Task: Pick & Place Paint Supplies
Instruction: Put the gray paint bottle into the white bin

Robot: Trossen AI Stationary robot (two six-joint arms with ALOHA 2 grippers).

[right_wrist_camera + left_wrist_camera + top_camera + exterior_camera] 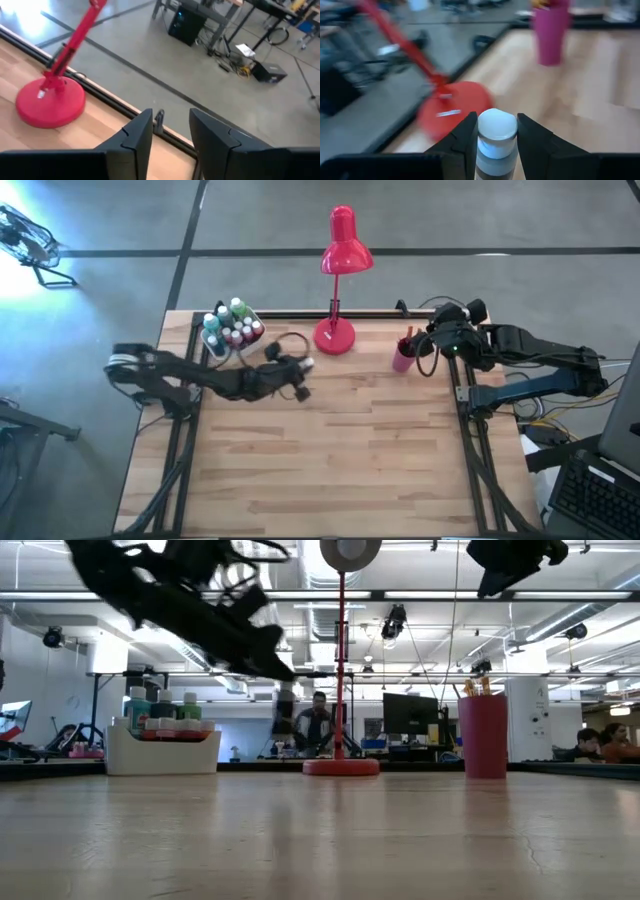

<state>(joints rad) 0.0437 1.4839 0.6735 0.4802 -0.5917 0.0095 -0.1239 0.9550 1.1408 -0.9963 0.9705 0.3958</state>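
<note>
Left gripper (pixel 304 379) out over the wood table (pixel 330 470), fingers clamped on a white-capped paint bottle (pixel 494 135), cap poking up between the two dark fingers (pixel 465 140) in the left wrist view. Held clear of the tabletop, between the white tray (pixel 217 345) and the red desk lamp (pixel 338 270), a little nearer the table's front than both. In the low view, arm slanting down from the upper left, gripper hanging high above the boards.

Back in the tray at the far left corner: more paint bottles (pixel 232 325), green, red and purple among them, packed upright, mostly white caps. Same cluster seen side-on in the low view (pixel 160 720), standing in the white holder.

Over on the right, pink cup (pixel 403 355) near the far edge, just right of the lamp base, with brush handles (pixel 475 688) sticking out of its top. Right gripper (pixel 440 340) high beside that cup, fingers a narrow gap apart with nothing between them in the right wrist view (pixel 172 135), looking down past the table edge to the lamp base and grey floor.

Beyond the table, a person (pixel 318 725) seated in the room, small, behind the lamp pole.
</note>
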